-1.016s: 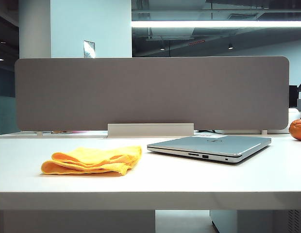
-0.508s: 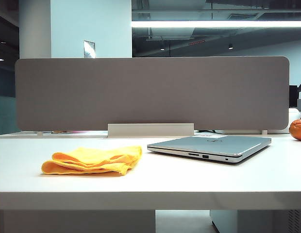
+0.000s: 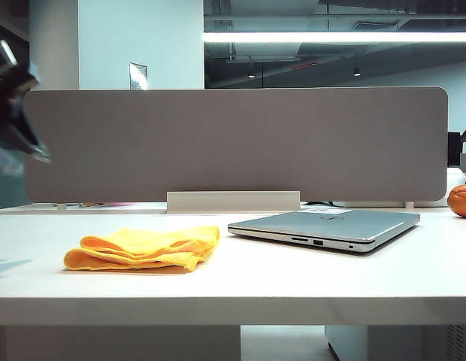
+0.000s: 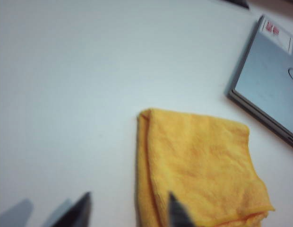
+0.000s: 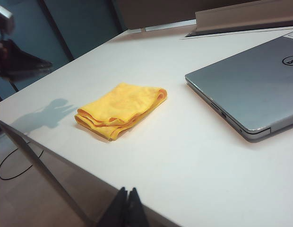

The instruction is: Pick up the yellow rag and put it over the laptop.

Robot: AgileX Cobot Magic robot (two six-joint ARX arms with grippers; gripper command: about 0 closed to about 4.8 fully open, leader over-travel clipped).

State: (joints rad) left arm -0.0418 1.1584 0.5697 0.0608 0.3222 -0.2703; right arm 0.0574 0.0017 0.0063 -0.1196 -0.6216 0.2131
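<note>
Yellow rag (image 3: pixel 146 249) is lying folded on the white table (image 3: pixel 293 282), beside the closed laptop (image 3: pixel 331 227). Left gripper (image 4: pixel 130 210) is hovering left of it, fingers apart, seemingly blurred at the exterior view's left edge. Right gripper (image 5: pixel 127 208) is sitting shut at the table's near edge.

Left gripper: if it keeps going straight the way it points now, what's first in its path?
Likely the near edge of the yellow rag: the left gripper hangs above the table, open, both fingertips still left of the rag. Depth is unclear.
</note>
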